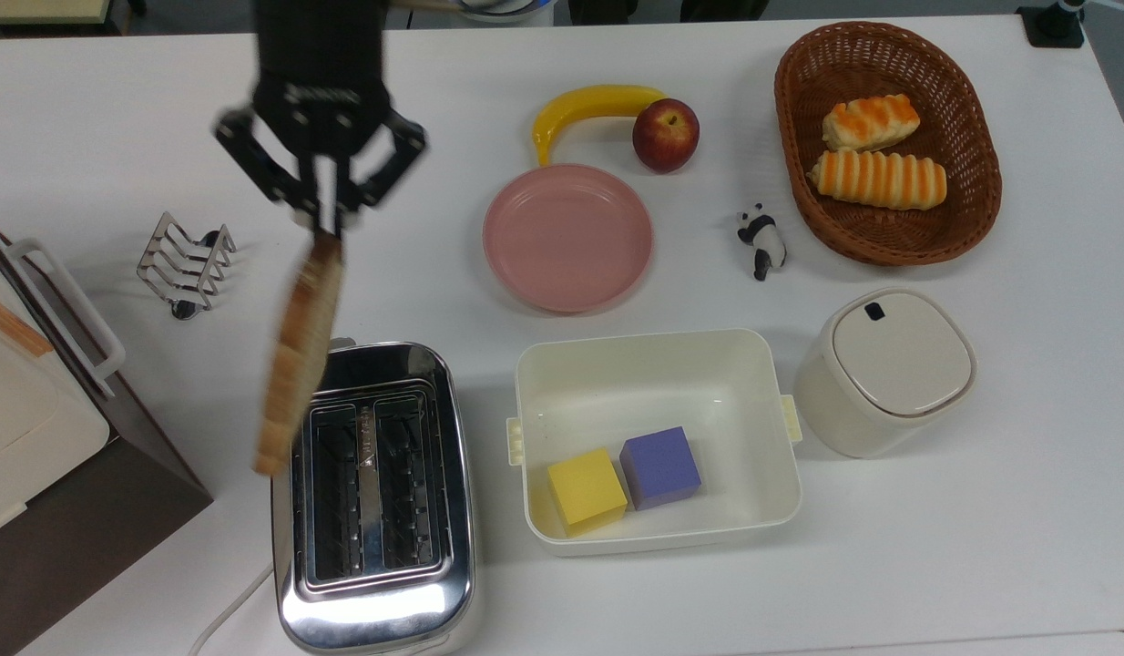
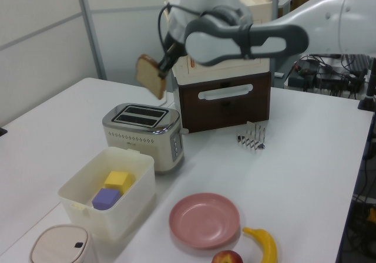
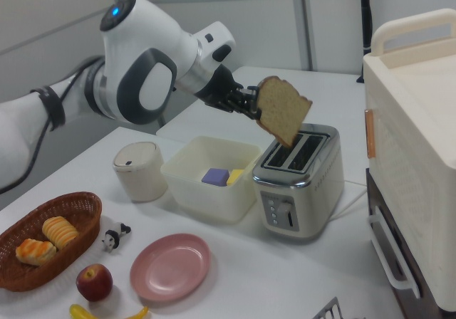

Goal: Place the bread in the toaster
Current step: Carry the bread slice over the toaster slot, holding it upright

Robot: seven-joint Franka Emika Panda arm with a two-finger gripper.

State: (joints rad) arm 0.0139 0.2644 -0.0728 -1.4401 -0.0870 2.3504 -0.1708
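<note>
Item: bread [image 1: 300, 355], one thin slice, likely light, soft, easily crushed. Pinched by its top crust edge in the clenched gripper [image 1: 323, 221]; hung in the air at the toaster's [image 1: 372, 497] ten o'clock, top view. Best held by that crust, gently.

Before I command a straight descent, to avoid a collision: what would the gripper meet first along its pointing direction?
Probably the toaster: the gripper holds the bread hanging above its slots; exact alignment is unclear.
</note>
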